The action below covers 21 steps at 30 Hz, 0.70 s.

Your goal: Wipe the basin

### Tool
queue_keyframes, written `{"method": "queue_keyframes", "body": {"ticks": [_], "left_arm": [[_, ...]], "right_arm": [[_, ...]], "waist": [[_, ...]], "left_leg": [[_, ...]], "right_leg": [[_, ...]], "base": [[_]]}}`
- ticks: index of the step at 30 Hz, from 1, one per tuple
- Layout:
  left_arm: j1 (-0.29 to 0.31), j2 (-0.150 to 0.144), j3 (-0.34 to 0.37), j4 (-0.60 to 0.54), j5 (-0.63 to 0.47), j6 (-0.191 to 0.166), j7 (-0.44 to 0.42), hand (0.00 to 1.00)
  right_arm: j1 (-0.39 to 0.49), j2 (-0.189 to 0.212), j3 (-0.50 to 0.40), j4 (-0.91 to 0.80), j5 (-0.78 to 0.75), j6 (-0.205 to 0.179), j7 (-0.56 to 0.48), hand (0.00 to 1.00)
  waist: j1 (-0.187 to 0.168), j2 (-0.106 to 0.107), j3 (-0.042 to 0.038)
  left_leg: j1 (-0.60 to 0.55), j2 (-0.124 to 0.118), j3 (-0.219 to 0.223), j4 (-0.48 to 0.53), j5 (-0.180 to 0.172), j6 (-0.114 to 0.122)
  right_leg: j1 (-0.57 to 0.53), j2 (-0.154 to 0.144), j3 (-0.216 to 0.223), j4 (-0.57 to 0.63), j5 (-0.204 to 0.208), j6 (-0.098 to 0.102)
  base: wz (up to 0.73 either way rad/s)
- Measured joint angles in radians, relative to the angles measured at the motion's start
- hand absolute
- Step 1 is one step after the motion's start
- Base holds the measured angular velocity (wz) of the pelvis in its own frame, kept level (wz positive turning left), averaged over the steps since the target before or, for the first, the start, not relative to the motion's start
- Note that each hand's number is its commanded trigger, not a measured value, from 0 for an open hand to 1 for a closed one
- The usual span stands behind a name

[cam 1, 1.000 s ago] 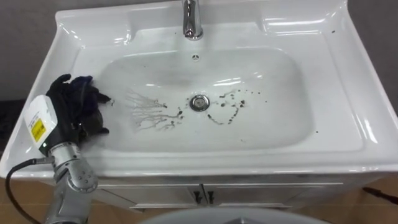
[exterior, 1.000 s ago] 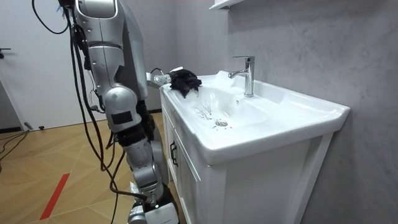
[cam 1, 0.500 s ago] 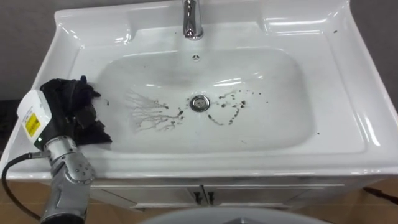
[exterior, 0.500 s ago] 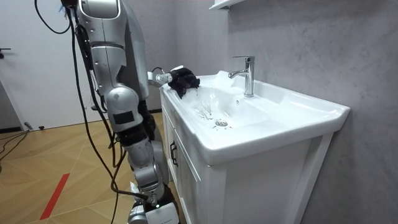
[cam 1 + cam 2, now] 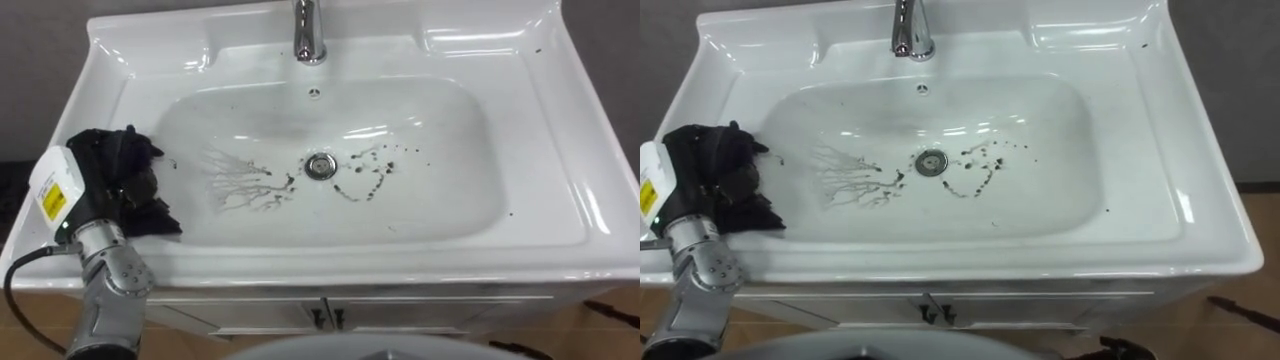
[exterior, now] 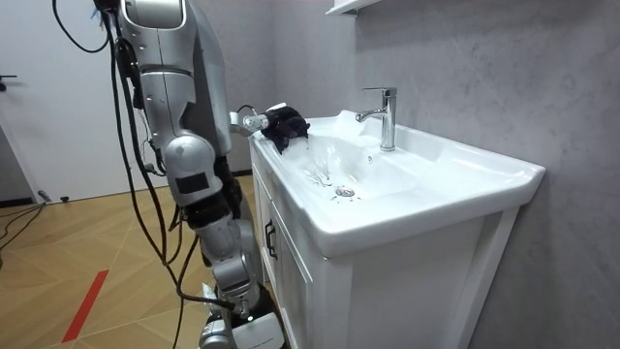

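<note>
At the basin's left rim, the robot's left hand (image 5: 110,185) lies on the white ledge with a dark cloth (image 5: 128,143) bunched over and around it. Black hand and dark cloth run into one mass, so whether the fingers are curled round the cloth or lie straight under it cannot be told. Part of the cloth hangs over the inner edge of the rim, toward the bowl.

To the right of the fingers, down the slope of the white basin (image 5: 560,150), thin dark streaks (image 5: 240,185) fan out across the bottom. They lie between the cloth and the round metal drain (image 5: 320,165), and apart from the cloth. Farther right, past the drain, a loose curl of dark specks (image 5: 370,172) marks the bowl. A few single specks sit on the right slope and near the far right corner of the ledge. Beyond the fingers and to their right, at the back of the basin, the chrome faucet (image 5: 309,35) stands upright, with a small overflow hole (image 5: 315,92) just below it.

From the room view, the robot stands upright at the front of the white cabinet (image 6: 291,281) that carries the basin. It is on a wooden floor (image 6: 77,262), and its left arm reaches out to the far end of the rim. A grey wall (image 6: 484,68) rises behind the faucet.
</note>
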<state>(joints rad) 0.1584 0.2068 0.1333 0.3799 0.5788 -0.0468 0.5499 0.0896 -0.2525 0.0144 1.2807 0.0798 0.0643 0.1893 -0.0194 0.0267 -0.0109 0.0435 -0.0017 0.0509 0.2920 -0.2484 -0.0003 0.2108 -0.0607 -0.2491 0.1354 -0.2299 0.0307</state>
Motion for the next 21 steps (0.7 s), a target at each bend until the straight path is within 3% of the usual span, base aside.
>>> {"method": "queue_keyframes", "body": {"ticks": [3, 9, 13, 15, 21], "left_arm": [[0.001, 0.0, -0.009, -0.047, -0.022, 0.021, -0.021, 1.0], [0.001, 0.0, -0.04, -0.118, -0.031, 0.027, -0.063, 1.0], [0.0, 0.0, -0.075, -0.229, -0.032, 0.027, -0.099, 1.0], [-0.004, 0.001, -0.082, -0.287, -0.032, 0.011, -0.103, 1.0], [-0.035, 0.001, -0.083, -0.316, -0.028, -0.008, -0.106, 1.0]], "right_arm": [[-0.006, 0.002, 0.004, 0.003, 0.002, 0.0, -0.001, 0.0], [-0.014, 0.016, 0.004, 0.003, 0.007, -0.01, -0.006, 0.0], [-0.023, 0.024, 0.004, 0.008, 0.039, -0.034, -0.003, 0.0], [-0.023, 0.024, 0.004, 0.008, 0.038, -0.055, -0.003, 0.0], [-0.02, 0.019, 0.003, 0.009, 0.039, -0.08, 0.0, 0.0]], "waist": [[-0.002, -0.005, 0.0023], [-0.003, -0.005, 0.007], [-0.008, -0.007, 0.0182], [-0.012, -0.003, 0.0217], [-0.031, 0.012, 0.0197]], "left_leg": [[-0.009, -0.002, -0.008, 0.012, 0.0, 0.0], [-0.017, -0.003, -0.016, 0.014, 0.0, 0.0], [-0.043, -0.003, -0.028, 0.029, 0.0, 0.0], [-0.049, -0.003, -0.03, 0.033, -0.001, 0.001], [-0.048, 0.0, -0.031, 0.033, -0.001, 0.0]], "right_leg": [[-0.003, -0.001, -0.007, -0.001, 0.0, 0.0], [-0.007, 0.001, -0.006, -0.002, 0.0, 0.0], [-0.021, 0.003, -0.012, 0.0, 0.001, -0.001], [-0.021, 0.003, -0.013, 0.003, 0.002, -0.001], [-0.024, 0.007, -0.012, 0.003, 0.003, -0.003]], "base": [[0.1], [0.03], [0.08], [0.04], [0.0]]}}
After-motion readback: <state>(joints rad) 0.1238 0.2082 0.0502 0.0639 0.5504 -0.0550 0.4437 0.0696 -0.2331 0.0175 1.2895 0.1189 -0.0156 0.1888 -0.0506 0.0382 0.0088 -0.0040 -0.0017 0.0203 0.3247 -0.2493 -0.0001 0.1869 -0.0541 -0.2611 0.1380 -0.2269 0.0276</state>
